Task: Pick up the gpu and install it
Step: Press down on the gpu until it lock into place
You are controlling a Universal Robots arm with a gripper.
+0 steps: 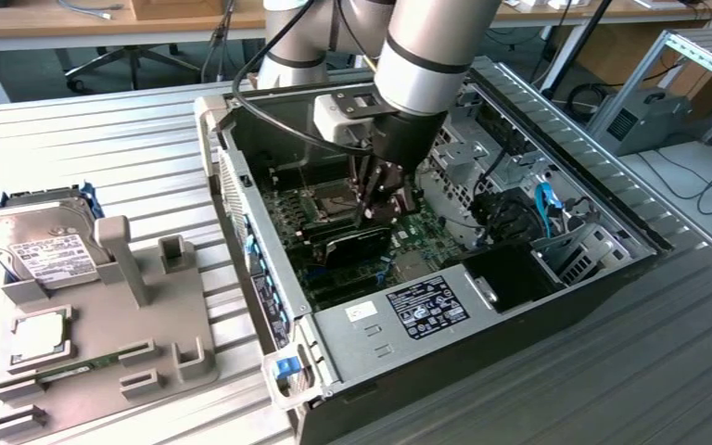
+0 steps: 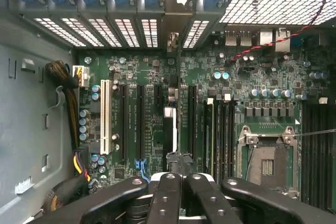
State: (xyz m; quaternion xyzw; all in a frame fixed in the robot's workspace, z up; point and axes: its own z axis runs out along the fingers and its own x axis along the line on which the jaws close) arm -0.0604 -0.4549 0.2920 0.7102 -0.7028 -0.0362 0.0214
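The gpu (image 1: 353, 246), a black card, stands on edge inside the open computer case (image 1: 455, 306), just over the green motherboard (image 1: 425, 232). My gripper (image 1: 375, 206) reaches down into the case and is shut on the card's upper edge. In the wrist view the gpu (image 2: 169, 129) is seen edge-on as a thin strip among the expansion slots of the motherboard (image 2: 262, 87). It runs from between my gripper (image 2: 181, 179) toward the rear slot openings. I cannot tell whether it is seated in a slot.
The empty CPU socket (image 2: 266, 163) lies beside the card, and a cable bundle (image 2: 65, 77) is at the case wall. Outside the case, at the exterior view's left, a grey fixture tray (image 1: 121, 343) carries a hard drive (image 1: 41, 246), a CPU (image 1: 37, 334) and a RAM stick (image 1: 78, 369).
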